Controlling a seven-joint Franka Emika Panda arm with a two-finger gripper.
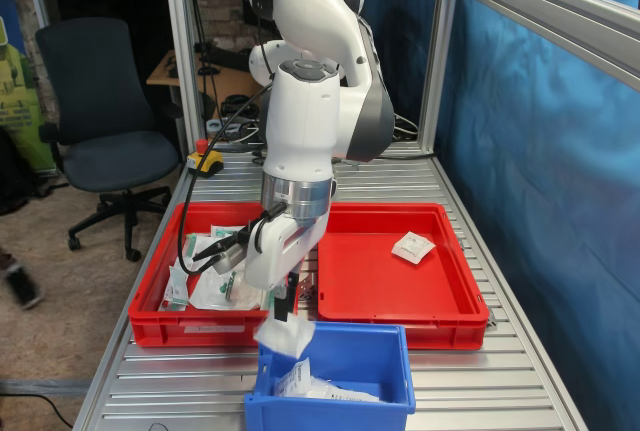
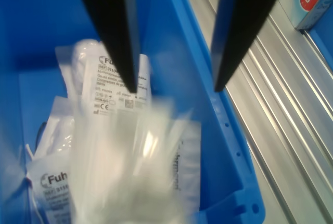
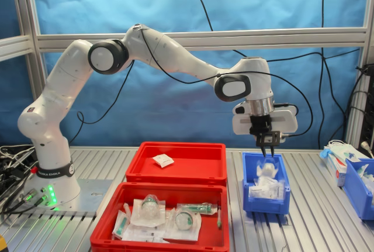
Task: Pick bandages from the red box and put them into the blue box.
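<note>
One bandage (image 1: 283,337) hangs blurred just below my end effector (image 3: 269,150), whose fingers (image 2: 122,37) stand apart over the blue box (image 3: 266,204); it touches neither finger. More white packets (image 3: 266,189) lie inside the blue box. Beside the blue box on the bench (image 1: 500,371), the red box (image 3: 178,173) holds one bandage (image 3: 163,160).
</note>
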